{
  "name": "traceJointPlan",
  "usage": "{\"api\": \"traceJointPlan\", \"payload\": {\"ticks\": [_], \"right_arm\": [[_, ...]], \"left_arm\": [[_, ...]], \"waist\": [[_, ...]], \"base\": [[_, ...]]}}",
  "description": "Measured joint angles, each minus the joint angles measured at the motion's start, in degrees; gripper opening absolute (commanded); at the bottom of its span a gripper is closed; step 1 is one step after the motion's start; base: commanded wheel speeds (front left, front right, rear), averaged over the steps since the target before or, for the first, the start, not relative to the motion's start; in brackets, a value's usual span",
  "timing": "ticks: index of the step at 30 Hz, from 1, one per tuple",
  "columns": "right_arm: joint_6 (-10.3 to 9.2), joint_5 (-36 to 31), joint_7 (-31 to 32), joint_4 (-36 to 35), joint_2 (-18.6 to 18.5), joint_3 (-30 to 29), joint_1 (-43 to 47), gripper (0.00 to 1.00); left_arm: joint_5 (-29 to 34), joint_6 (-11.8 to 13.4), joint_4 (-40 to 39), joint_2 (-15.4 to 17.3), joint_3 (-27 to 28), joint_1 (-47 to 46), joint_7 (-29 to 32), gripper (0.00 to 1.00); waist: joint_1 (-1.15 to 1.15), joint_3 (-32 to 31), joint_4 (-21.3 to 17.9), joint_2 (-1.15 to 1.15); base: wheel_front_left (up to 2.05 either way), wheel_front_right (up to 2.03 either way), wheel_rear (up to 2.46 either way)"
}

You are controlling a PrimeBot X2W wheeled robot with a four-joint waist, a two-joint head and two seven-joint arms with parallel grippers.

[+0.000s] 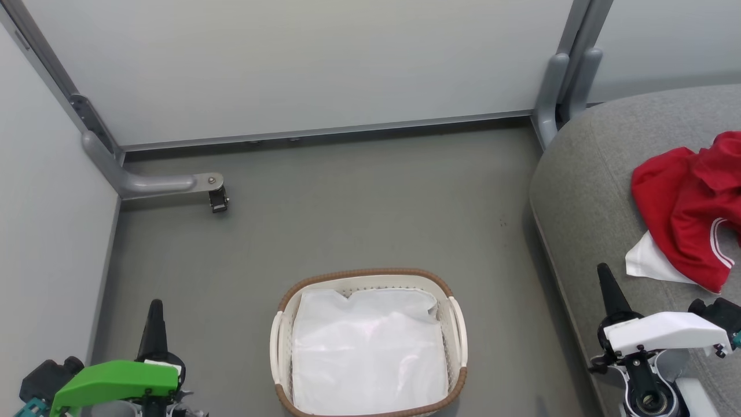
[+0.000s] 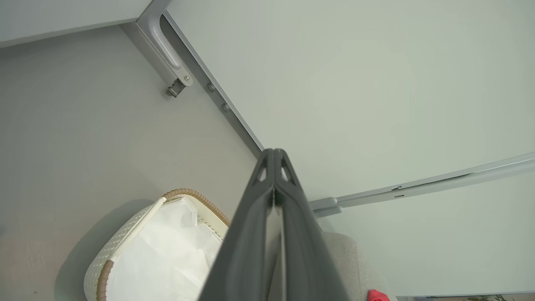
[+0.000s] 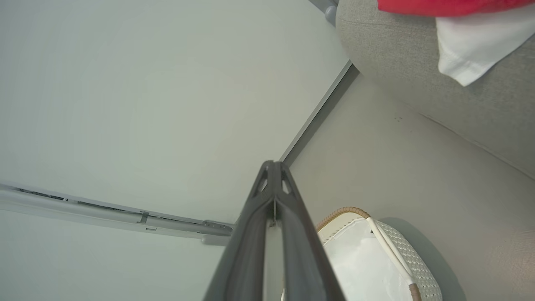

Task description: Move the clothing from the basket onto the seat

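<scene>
Saw the left gripper [image 1: 155, 307] at the lower left of the head view, its two dark fingers pressed flat together into one point, holding nothing and touching nothing. Saw the right gripper [image 1: 604, 272] at the lower right in the same condition: fully closed, empty, raised in front of the near edge of the seat [image 1: 584, 174], with contact between the two impossible to judge. Checked both wrist views and found no gap between either pair of fingers, with pale wall panel behind the tips.

Found the basket [image 1: 370, 272] standing on the grey floor [image 1: 347, 202] between the two grippers, clear of both, near the seat's left edge but apart from it. Looked inside and found the white liner cloth [image 1: 370, 347] spread, slightly rumpled, across the bottom.

Located the clothing [image 1: 689, 202] on the seat, to the right of the basket, heaped in a loose red pile with thin white stripe trim along one curved hem and a white part [image 1: 645, 260] sticking out from under its near left side. Judged the pile to lie just beyond the right gripper, not touching it.
</scene>
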Motion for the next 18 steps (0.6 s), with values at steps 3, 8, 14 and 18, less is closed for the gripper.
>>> {"api": "traceJointPlan", "payload": {"ticks": [3, 8, 14, 18], "right_arm": [[0.0, 1.7, 0.47, -0.19, -0.01, -0.15, 0.04, 0.0], [0.0, 4.64, 1.24, -0.48, -0.03, -0.37, 0.31, 0.0], [0.0, 7.89, 2.09, -0.83, -0.07, -0.65, 0.53, 0.0], [0.0, 9.96, 2.6, -1.04, -0.08, -0.79, 0.53, 0.0]], "left_arm": [[-1.59, -0.05, -0.15, 0.01, 0.08, -0.15, 0.49, 0.0], [-4.43, -0.08, -0.45, 0.02, 0.16, -0.3, 1.33, 0.0], [-7.61, -0.24, -0.82, 0.04, 0.25, -0.84, 2.19, 0.0], [-9.65, -0.25, -1.0, 0.05, 0.33, -1.01, 2.75, 0.0]], "waist": [[0.0, -0.12, -0.06, 0.0], [0.0, -0.33, -0.14, 0.0], [0.0, -0.57, -0.25, 0.0], [0.0, -0.73, -0.32, 0.0]], "base": [[0.0, 0.0, 0.0], [0.0, 0.0, 0.0], [0.0, 0.0, 0.0], [0.0, 0.0, 0.0]]}}
